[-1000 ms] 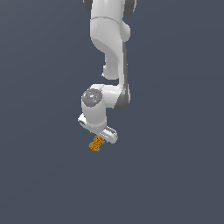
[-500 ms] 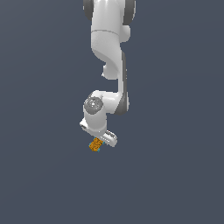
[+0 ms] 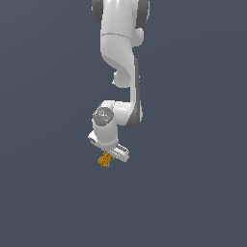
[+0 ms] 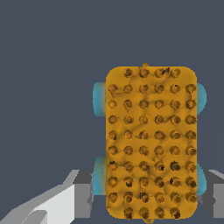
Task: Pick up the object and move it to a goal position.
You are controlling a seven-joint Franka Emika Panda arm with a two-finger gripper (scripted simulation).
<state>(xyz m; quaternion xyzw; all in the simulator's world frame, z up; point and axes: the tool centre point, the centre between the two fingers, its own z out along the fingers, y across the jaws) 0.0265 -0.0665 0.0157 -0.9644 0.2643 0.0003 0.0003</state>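
One claw (image 3: pixel 109 157) grips the speckled orange block (image 3: pixel 104 159) between its fingers (image 4: pixel 70 199).

A plain, dark slate-blue surface (image 3: pixel 43 193) fills both views, with no visible edges or corners; whether the orange block (image 3: pixel 105 159) rests on it cannot be told.

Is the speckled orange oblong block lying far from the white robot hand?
No, the block sits right at the hand, between its fingers.
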